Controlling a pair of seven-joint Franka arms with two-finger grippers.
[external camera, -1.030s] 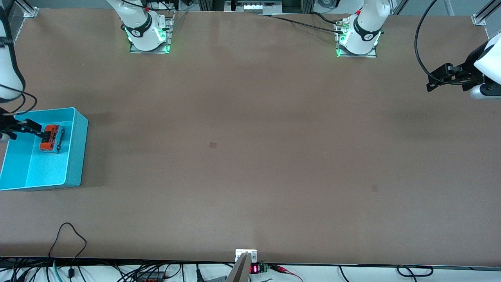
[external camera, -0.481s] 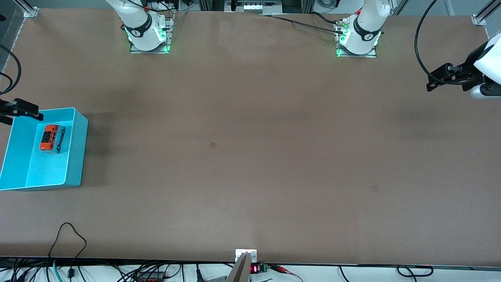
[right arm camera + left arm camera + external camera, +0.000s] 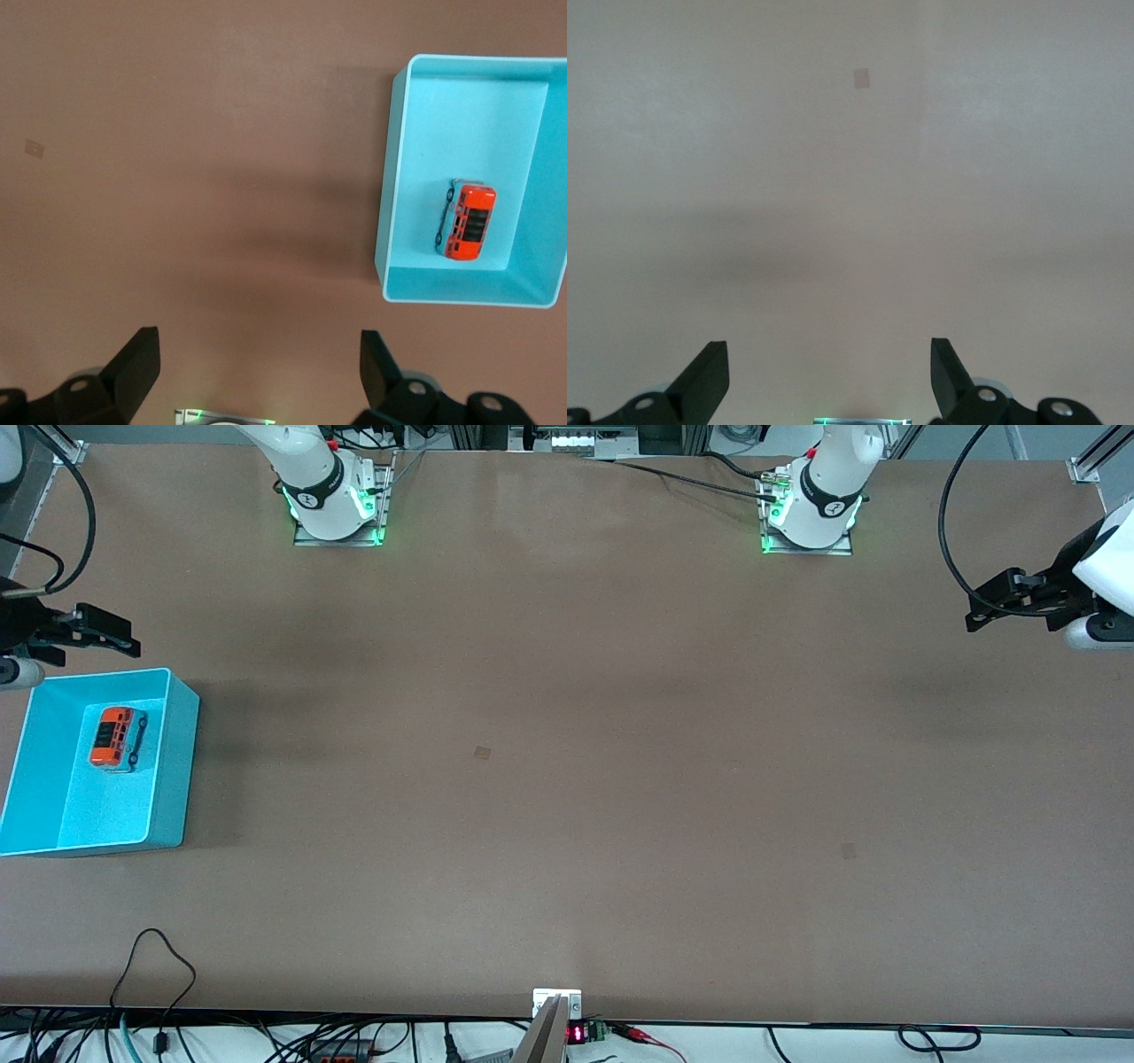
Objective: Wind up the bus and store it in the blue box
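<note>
Brown tabletop (image 3: 567,779): small orange toy bus (image 3: 115,737) sits inside the turquoise plastic bin (image 3: 173,779). Right gripper (image 3: 120,636) hovers beside it, fingers spread; left gripper (image 3: 979,611) waits, also spread.

right gripper (image 3: 124,638): fingers spread apart, empty, in the air just off the large turquoise-blue plastic bin (image 3: 177,762) | left gripper (image 3: 974,614): fingers spread, empty, waiting over the table's opposite end, well apart from that bin

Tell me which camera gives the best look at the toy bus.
The right wrist view: the bus shows larger there, unobstructed in the blue box. The front view shows it small, near that picture's edge. The left wrist view shows only bare table.
</note>
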